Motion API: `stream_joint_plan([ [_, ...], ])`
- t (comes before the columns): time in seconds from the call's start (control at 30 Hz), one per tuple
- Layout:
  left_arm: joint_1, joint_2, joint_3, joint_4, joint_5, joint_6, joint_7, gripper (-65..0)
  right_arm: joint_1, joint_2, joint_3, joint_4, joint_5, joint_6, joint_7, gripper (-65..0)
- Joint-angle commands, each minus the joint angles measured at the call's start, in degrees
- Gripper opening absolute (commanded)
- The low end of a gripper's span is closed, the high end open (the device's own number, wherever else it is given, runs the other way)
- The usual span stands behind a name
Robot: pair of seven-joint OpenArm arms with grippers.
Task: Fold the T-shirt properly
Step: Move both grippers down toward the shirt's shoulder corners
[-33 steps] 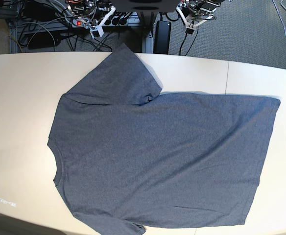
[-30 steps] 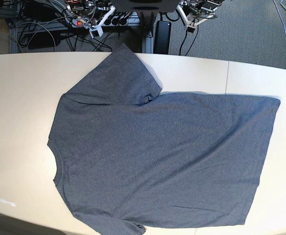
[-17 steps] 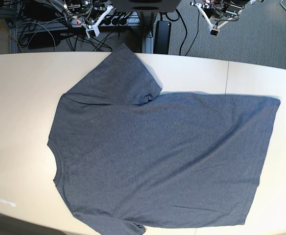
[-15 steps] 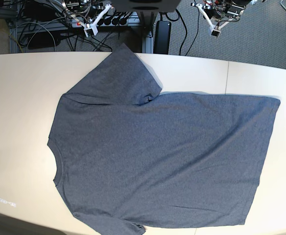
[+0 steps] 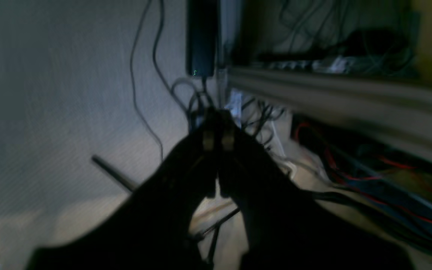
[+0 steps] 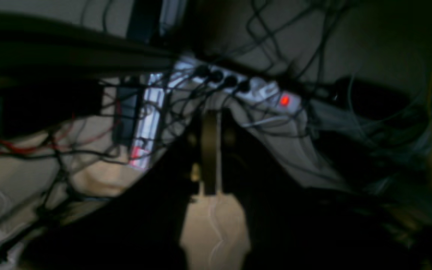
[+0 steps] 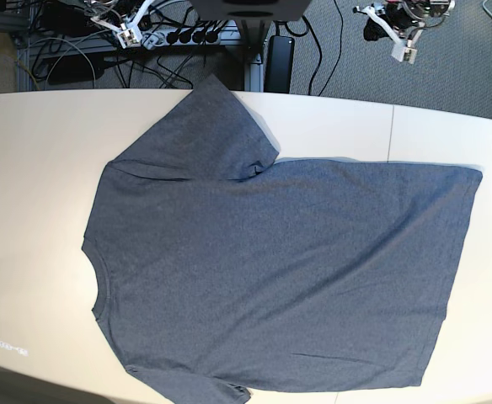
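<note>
The T-shirt (image 7: 280, 269) is heathered dark blue-grey, plain on its upward side. The table (image 7: 35, 168) is pale cream. The carpet (image 7: 448, 76) is grey. The power strip (image 6: 238, 88) is white with a red light.

1 large heathered dark blue-grey short-sleeved cotton T-shirt (image 7: 280, 269), 1 pale cream table (image 7: 35, 168), 2 black-fingered grippers, left (image 7: 402, 50) and right (image 7: 128, 32), 1 white power strip (image 6: 238, 88)

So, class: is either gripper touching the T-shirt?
Apart. The base view shows the left gripper and right gripper beyond the table's far edge, clear of the T-shirt.
</note>
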Motion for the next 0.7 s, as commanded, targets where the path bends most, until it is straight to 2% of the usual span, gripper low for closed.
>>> stream_joint_plan([
  [0.0,1.6,-1.7,-0.9,2.1,-1.1,-1.5,-0.3,-65.0,-2.2,1.0,0.0,2.6,0.5,0.8,0.9,-63.7],
  [0.13,6.3,-5.0,-2.2,10.6,-2.3,-1.5,-0.3,-65.0,-8.5,4.7,0.0,12.5,0.5,0.8,0.9,-63.7],
  [0.3,12.6,-9.3,-2.2,23.0,-2.3,-1.5,-0.3,-64.0,-15.5,11.0,0.0,25.6,0.5,0.8,0.9,-63.7],
  [0.43,17.5,-13.4,-2.2,35.3,0.8,-1.5,1.7,-57.0,-19.4,16.4,0.0,36.5,0.4,0.8,0.9,-63.7],
  [0.57,21.1,-17.5,-2.5,48.3,5.5,-1.5,2.3,-48.8,-19.8,21.6,0.0,44.8,-0.2,0.8,0.9,-63.2],
  [0.6,21.5,-18.3,-2.8,51.4,5.9,-1.5,3.0,-46.9,-19.4,22.6,0.0,46.6,-1.3,0.8,0.7,-60.5],
  [0.67,21.8,-19.4,-3.5,57.5,5.9,0.7,8.0,-42.8,-18.7,24.2,0.0,49.6,-3.1,0.8,0.5,-48.5],
])
